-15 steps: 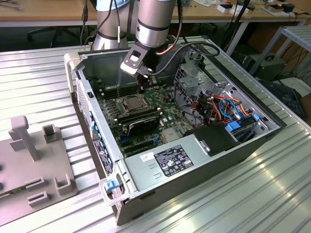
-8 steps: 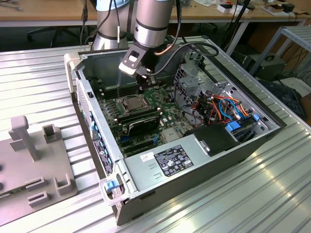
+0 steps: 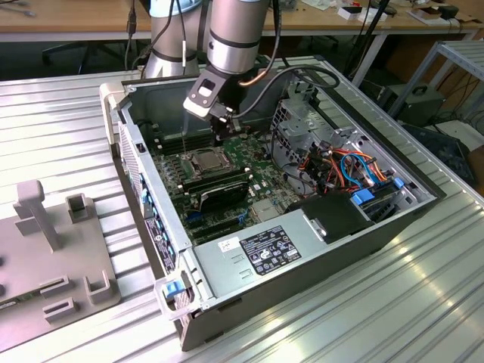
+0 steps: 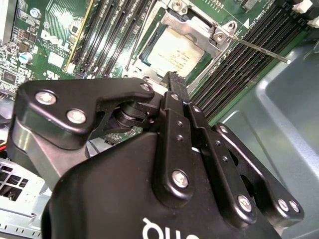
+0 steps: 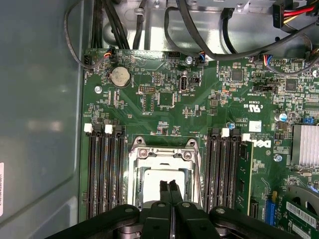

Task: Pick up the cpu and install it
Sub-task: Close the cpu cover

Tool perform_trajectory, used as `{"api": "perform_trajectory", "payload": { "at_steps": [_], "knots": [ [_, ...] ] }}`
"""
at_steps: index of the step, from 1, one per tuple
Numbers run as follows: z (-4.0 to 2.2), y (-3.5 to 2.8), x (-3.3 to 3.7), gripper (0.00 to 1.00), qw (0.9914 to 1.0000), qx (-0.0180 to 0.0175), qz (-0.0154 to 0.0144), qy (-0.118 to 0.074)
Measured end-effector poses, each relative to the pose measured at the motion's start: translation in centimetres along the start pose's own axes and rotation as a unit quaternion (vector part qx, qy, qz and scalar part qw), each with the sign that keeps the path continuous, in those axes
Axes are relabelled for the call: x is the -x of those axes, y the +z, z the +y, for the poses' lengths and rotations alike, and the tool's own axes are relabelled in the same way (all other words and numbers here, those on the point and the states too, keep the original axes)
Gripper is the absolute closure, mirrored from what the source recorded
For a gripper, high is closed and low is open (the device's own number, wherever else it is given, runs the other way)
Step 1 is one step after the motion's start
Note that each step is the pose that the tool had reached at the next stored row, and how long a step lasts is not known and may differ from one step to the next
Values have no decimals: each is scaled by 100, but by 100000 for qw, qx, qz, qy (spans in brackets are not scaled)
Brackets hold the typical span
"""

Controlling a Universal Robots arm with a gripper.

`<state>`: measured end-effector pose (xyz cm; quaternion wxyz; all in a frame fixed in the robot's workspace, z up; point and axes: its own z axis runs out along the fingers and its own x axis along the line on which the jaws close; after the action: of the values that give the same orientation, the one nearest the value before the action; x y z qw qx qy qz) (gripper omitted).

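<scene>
The cpu lies flat in the black-framed socket on the green motherboard, its dull silver top showing inside the metal frame. In the first wrist view the cpu sits just beyond the fingertips. My gripper hangs a little above the socket, its two black fingers pressed together with nothing between them. In the exterior view the gripper hovers over the far edge of the cpu. A thin latch lever stands out from the socket.
Black memory slots flank the socket on both sides. The open computer case holds a power supply, a drive cage with coloured cables and black cables. A grey fixture stands outside the case.
</scene>
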<state>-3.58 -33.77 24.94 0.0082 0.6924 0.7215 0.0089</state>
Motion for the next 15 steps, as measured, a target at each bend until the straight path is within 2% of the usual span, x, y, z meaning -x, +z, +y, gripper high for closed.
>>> {"api": "perform_trajectory", "payload": {
  "at_steps": [15],
  "knots": [
    [-33,-1,-1,89,100000,37,-3,1]
  ]
}}
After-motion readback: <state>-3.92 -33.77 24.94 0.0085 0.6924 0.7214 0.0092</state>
